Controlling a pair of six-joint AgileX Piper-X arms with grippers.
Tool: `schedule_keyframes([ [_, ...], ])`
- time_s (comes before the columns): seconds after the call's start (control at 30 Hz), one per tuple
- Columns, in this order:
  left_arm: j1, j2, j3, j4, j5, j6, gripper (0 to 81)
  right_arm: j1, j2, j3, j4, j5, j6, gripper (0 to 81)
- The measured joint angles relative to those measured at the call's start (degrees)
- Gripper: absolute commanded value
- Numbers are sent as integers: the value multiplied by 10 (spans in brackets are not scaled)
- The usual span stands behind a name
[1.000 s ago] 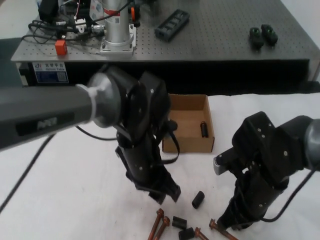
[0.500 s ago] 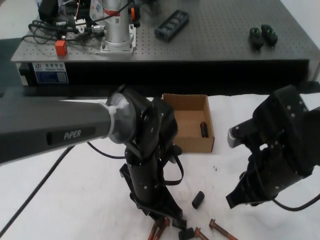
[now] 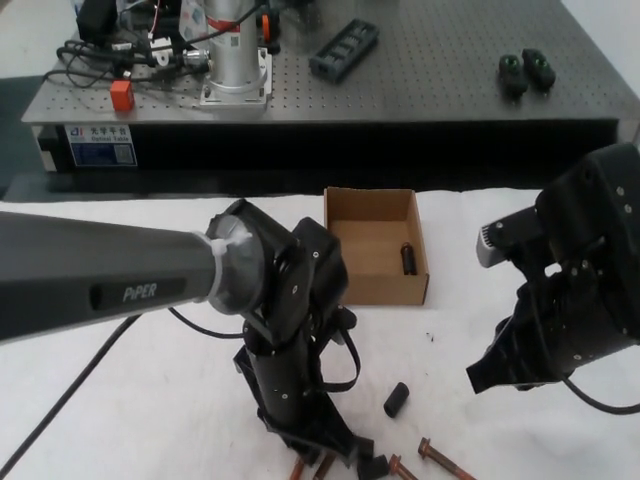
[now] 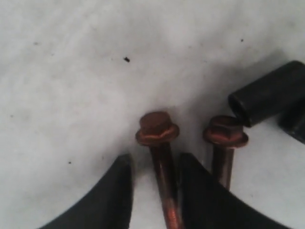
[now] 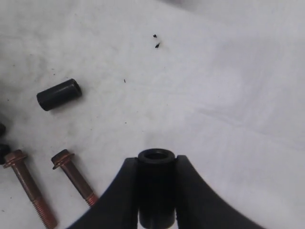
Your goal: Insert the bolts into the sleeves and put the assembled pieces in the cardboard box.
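Left gripper (image 4: 153,164) has dropped right down, its fingers now straddling a bolt (image 4: 157,130). Right gripper (image 5: 156,167) has lifted up and swung outward, a sleeve (image 5: 156,191) clamped between its fingers.

Four bolts (image 4: 159,143) (image 4: 224,140) (image 5: 26,186) (image 5: 74,174), four loose sleeves (image 5: 59,94) (image 5: 156,191) (image 4: 269,95) (image 4: 296,126) — one cardboard box (image 3: 370,192)

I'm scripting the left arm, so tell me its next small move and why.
Probably close the left gripper on the bolt and lift it. Its fingers straddle the bolt's shank with a gap on one side, so nothing is gripped yet, while the right gripper already holds a sleeve ready to receive it.
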Motion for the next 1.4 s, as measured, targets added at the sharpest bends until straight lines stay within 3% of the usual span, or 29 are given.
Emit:
schedule_keyframes([
  [0.07, 0, 0, 1, -14, 2, -4, 11, 0, -9, 0, 9, 0, 0, 3],
  [0.1, 0, 0, 1, -22, 2, -6, 4, 0, -13, 0, 12, 0, 0, 3],
  [0.33, 6, -19, 1, -43, 14, -45, 6, 0, -76, 13, 12, -32, 3, 3],
  [0.47, 31, -153, 23, -132, 27, -85, 6, 0, -172, 73, -38, -95, 35, 3],
  [0.6, 50, -310, 109, -335, 134, -175, 6, 16, -255, 142, -127, -200, 102, 3],
  [0.77, 49, -370, 187, -522, 234, -268, 6, 85, -278, 190, -288, -300, 195, 3],
  [1.03, 49, -376, 201, -564, 279, -288, 6, 143, -216, 183, -440, -316, 254, 3],
  [1.4, 49, -376, 201, -570, 300, -292, 6, 145, -199, 170, -502, -308, 258, 3],
])
